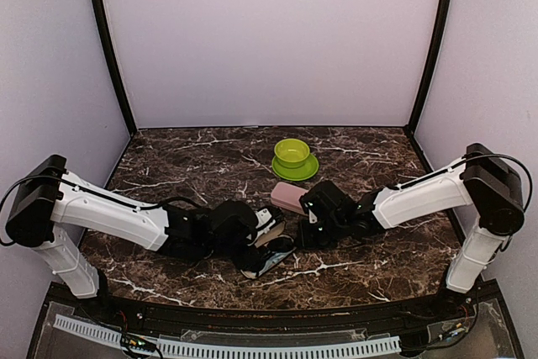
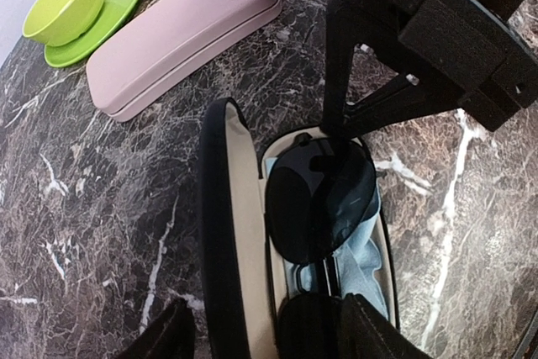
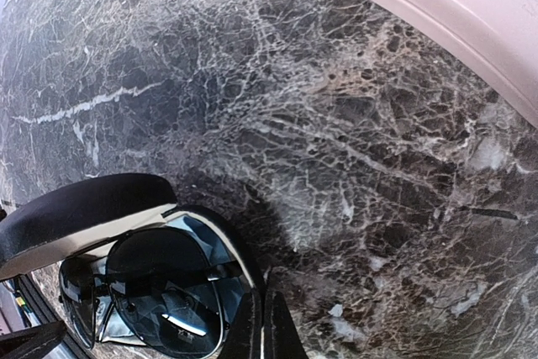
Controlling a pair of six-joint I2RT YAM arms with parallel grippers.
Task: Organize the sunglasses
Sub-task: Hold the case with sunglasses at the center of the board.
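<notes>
In the top view the left arm reaches from the left edge to the middle of the bench. The left claw is spread wide. One finger sits at the lower left of its wrist view and the other at the lower right, straddling the near end of the black case. It grips nothing that shows.

The case lies open with its lid tipped up on the left. Inside, on a blue cloth, rest the sunglasses, dark lenses up. Their long axis follows the case, from the frame's centre down to its bottom edge. Seen from above, the case slants from lower left to upper right.

Just above and right of it lies the shut pink case, then a green bowl on a saucer.

The right claw is pressed shut, its tips at the black case's far rim. Whether it nips the rim cannot be told.
</notes>
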